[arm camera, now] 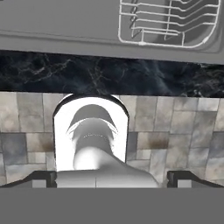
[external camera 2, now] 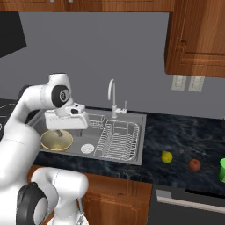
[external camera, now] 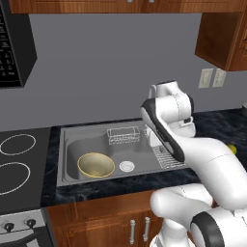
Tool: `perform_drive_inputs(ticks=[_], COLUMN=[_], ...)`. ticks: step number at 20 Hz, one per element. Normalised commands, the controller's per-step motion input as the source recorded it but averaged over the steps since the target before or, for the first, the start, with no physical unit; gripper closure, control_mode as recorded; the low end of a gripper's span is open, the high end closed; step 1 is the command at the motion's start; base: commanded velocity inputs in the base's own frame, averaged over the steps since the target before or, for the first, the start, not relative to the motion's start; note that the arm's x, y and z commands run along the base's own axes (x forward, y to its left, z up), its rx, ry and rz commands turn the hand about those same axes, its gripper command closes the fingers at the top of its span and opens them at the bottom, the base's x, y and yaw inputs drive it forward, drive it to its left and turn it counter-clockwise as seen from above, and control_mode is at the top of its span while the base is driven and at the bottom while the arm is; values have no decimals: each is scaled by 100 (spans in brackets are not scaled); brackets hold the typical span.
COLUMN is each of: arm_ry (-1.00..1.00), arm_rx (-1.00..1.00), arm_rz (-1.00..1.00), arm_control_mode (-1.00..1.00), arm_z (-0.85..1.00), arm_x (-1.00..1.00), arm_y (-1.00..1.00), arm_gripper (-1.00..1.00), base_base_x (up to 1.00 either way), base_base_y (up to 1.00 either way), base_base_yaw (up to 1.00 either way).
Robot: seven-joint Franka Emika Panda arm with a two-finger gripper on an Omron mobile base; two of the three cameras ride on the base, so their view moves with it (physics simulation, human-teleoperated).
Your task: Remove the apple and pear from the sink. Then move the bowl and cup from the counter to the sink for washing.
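The pale yellow-tan bowl (external camera: 95, 165) (external camera 2: 56, 140) sits in the left part of the grey sink (external camera: 67, 144) (external camera 2: 136, 123), beside the round drain. On the dark counter (external camera 2: 184, 136) to the sink's right lie the yellow-green pear (external camera 2: 166, 157) (external camera: 233, 148) and the dark red apple (external camera 2: 194, 165). At the right edge the green cup (external camera 2: 222, 169) stands, partly cut off. My gripper (external camera 2: 60, 132) (arm camera: 113, 178) hangs clear of the bowl, pointing down. Its fingertips (arm camera: 43, 177) stand far apart, open, with nothing between them.
A wire rack (external camera 2: 118, 139) fills the sink's right half, and a small wire basket (external camera: 124, 135) sits at the back. The chrome faucet (external camera 2: 112, 94) rises behind. A black stovetop (external camera: 17, 159) lies to the left. Wooden wall cabinets (external camera 2: 197, 35) hang above the right counter.
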Motion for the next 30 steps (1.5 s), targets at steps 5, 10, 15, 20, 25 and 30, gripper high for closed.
perform_drive_inputs(ticks=[5, 10, 15, 20, 25, 30], arm_ry=[-1, 0, 0, -1, -3, -2], arm_rx=[-5, -8, -6, -2, 0, 0], arm_rz=[-9, -10, -7, -2, 0, 0], arm_control_mode=[-100, -100, -100, -100, -100, -100], arm_z=[10, 16, 13, 11, 9, 9], arm_x=[-3, 0, -1, -2, -9, -10], arm_y=[-33, -34, -39, -40, -44, -47], arm_gripper=[-100, -100, -100, -100, -100, -100], base_base_x=[0, 0, 0, 0, 0, 0], base_base_y=[0, 0, 0, 0, 0, 0], base_base_yaw=[0, 0, 0, 0, 0, 0])
